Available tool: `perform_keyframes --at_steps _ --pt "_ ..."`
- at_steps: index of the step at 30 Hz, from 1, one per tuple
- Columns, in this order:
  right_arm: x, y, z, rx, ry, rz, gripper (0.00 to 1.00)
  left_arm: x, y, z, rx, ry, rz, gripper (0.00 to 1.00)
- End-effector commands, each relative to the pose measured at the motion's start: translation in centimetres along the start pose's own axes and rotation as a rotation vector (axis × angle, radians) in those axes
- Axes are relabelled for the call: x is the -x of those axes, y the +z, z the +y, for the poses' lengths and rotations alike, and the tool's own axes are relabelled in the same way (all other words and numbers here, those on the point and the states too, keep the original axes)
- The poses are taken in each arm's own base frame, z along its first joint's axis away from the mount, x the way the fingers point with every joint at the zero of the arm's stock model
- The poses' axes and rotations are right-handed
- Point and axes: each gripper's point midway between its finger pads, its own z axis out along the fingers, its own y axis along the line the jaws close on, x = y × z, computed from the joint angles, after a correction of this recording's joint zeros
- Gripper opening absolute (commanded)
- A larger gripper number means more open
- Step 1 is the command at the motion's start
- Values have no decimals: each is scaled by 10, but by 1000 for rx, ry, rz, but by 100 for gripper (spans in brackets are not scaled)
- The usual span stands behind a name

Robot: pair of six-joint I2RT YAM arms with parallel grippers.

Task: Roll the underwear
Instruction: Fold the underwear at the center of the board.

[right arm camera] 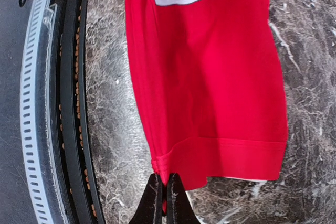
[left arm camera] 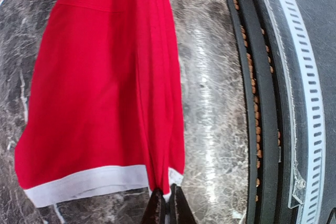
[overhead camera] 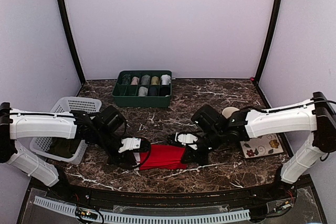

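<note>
The underwear, bright red with white trim, lies spread on the marble table between my two grippers. My left gripper is shut on its white-banded left edge; in the left wrist view the gripper pinches a raised fold of the underwear that runs away along the side nearest the table's front edge. My right gripper is shut on the opposite red hem; in the right wrist view the gripper clamps the gathered corner of the underwear. The fabric between the two is pulled into a ridge.
A green compartment tray holding rolled garments stands at the back centre. A white laundry basket with a dark garment is at the left. A flowered mat and a pale round object lie at the right. The table's black front rail is close.
</note>
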Motion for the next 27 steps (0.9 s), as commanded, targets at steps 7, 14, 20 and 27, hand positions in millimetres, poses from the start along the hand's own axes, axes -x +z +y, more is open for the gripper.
perform_keyframes --at_steps 7,14,20,27 --pt "3 3 -50 60 157 51 0 9 2 63 -6 -143 12 0" --pt "-8 22 -91 -27 198 123 0 -8 18 96 -4 -214 50 0" --pt "-22 43 -95 -22 223 170 0 -12 23 81 -80 -270 46 0" --pt "-18 47 -61 25 165 167 0 -8 2 39 -157 -348 11 0"
